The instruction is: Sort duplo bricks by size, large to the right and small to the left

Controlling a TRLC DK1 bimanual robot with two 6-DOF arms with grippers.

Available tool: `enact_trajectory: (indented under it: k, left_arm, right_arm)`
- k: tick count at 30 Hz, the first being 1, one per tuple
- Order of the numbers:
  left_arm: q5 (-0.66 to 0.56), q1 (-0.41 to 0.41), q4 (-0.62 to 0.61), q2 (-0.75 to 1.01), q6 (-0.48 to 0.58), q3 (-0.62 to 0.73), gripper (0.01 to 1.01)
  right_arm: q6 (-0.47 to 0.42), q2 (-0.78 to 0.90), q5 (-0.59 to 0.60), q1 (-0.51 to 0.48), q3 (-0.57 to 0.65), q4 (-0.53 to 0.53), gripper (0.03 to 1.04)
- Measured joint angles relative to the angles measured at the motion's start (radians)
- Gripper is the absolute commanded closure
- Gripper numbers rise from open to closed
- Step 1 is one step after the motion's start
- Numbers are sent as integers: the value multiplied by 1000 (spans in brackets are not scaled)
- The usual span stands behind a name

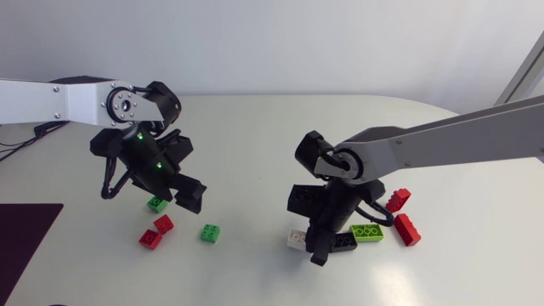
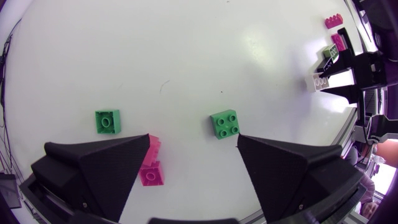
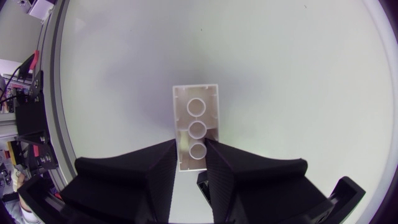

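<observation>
Small left, large right
We see small green plastic bricks [image 1: 210,233] and small red plastic bricks [image 1: 150,239]; long white plastic brick [image 3: 196,127], underside showing, beside black brick [image 1: 344,242], lime brick [image 1: 367,232], large red bricks [image 1: 406,229].

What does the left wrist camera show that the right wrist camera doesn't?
Only the left wrist view: one green brick, a second green brick and two red bricks on the table, near open left jaws. Only the right wrist view: the white brick close up, hollow underside showing, clamped between the right jaws. Both: that white brick, small and distant in the left view, and the pale table.
</observation>
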Motion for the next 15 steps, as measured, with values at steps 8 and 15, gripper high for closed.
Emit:
enact_trajectory:
  k: [8,15]
  left_arm:
    - [0,-14,0,0,0,0,51]
    - [0,-36,0,0,-1,0,51]
  right_arm:
    - [-20,-68,0,-109,-51,-9,825]
    - [-97,-179,2,-283,-125,-58,825]
